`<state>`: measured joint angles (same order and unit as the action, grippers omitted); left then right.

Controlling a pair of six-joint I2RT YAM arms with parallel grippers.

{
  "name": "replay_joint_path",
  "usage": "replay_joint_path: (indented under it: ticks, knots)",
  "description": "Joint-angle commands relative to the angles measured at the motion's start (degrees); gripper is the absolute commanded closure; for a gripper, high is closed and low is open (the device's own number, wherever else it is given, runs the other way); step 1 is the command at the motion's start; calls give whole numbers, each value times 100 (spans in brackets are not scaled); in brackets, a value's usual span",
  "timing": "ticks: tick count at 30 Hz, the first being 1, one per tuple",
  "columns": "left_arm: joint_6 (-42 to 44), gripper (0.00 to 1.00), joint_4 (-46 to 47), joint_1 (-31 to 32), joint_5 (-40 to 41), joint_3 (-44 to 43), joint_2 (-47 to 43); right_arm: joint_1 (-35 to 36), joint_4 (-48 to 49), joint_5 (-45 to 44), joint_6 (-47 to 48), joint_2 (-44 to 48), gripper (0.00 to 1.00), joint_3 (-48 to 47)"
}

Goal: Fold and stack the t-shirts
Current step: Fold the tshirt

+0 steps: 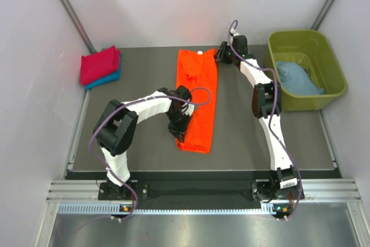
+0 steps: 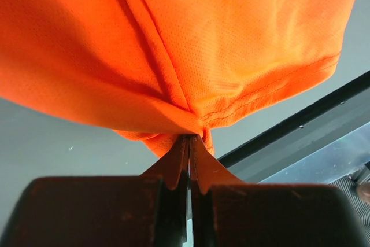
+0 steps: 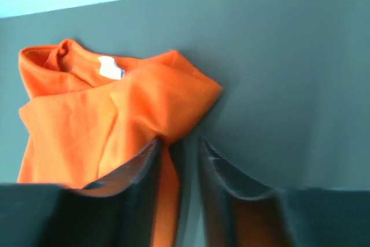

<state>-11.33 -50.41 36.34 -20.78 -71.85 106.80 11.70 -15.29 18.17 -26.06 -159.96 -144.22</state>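
The bright orange t-shirt (image 1: 198, 93) lies folded into a long strip down the middle of the table. My left gripper (image 1: 180, 133) is shut on its near hem at the left corner; in the left wrist view the jaws (image 2: 189, 138) pinch a bunched bit of orange cloth (image 2: 231, 44). My right gripper (image 1: 222, 54) is at the shirt's far right corner by the collar. In the right wrist view its fingers (image 3: 178, 140) stand apart, with orange cloth (image 3: 115, 114) against the left finger. A crimson-pink shirt (image 1: 99, 65) lies folded on a blue one (image 1: 108, 79) at the far left.
An olive-green tub (image 1: 332, 56) at the far right holds a light blue shirt (image 1: 295, 78). The dark table mat (image 1: 139, 73) ends at a black edge and metal rail (image 2: 324, 137) close to the left gripper. White walls enclose the table.
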Motion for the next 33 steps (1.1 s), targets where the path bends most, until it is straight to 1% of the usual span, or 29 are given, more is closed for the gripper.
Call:
replay_joint_path:
  ticks: [1,2,3,4,5,6,7,8,9,10,11,12,13,14,15,16,17,18,19,20,21,22,23,26,29,33]
  knots:
    - [-62,100,137,14,-6,-303,-37,-80,-166,71,276,717,59,402]
    - [-62,100,137,5,29,-320,-37,-133,-280,98,312,921,57,586]
    - [-62,100,163,14,38,-312,-63,-238,-360,151,312,1149,54,1049]
    - [-71,100,172,5,30,-312,-115,-291,-422,264,278,1647,52,1324]
    - [-88,100,190,14,47,-277,-151,-422,-561,292,216,1913,52,1605]
    - [-132,100,198,14,82,-268,-186,-484,-580,353,120,2203,50,2295]
    - [-211,88,190,5,135,-259,-265,-537,-589,562,-98,2815,49,2694]
    - [-255,78,172,14,292,-215,-300,-633,-624,695,-205,3108,48,3081]
    - [-255,67,146,-30,293,-215,-344,-652,-659,844,-319,3381,47,3885]
    - [-264,54,111,-65,276,-198,-414,-669,-686,1142,-555,3958,47,4319]
    - [-308,51,102,-135,276,-136,-467,-678,-651,1301,-679,4242,47,4759]
    - [-360,49,102,-318,206,-92,-502,-678,-590,1477,-802,4532,49,5659]
    - [-509,47,119,-433,162,-31,-624,-678,-485,1652,-1126,5101,50,6121]
    - [-589,45,154,-565,135,65,-678,-643,-214,1959,-1312,5376,51,6578]
    - [-650,45,163,-819,100,119,-722,-608,-72,2084,-1487,5631,53,7383]
    - [-781,44,172,-943,65,171,-818,-538,25,2242,-1637,6104,54,7696]
    - [-844,43,163,-1066,21,294,-871,-364,26,2278,-1630,6326,54,7977]
    - [-905,43,155,-1285,3,347,-924,-266,17,2270,-1612,6554,55,8485]
    - [-993,42,120,-1374,-101,400,-1012,-152,-131,2217,-1560,6992,55,8716]
    - [-1002,41,102,-1453,-163,487,-1056,101,-202,2208,-1533,7187,56,8927]
    - [-1029,41,93,-1585,-242,549,-1082,243,-229,2217,-1525,7363,56,9364]
    - [-1098,41,110,-1638,-373,611,-1135,366,-229,2208,-1551,7678,56,9577]
    - [-1169,41,154,-1673,-453,768,-1135,594,-220,2182,-1559,7812,57,9771]
    - [-1476,41,531,-1762,-883,1093,-1223,798,-124,2111,-1621,8103,58,10596]
    - [-1644,41,612,-1753,-1121,1331,-1276,798,-106,2041,-1630,8086,58,10880]
    - [-1574,41,533,-1762,-1025,1551,-1408,842,61,1989,-1726,7963,58,11117]
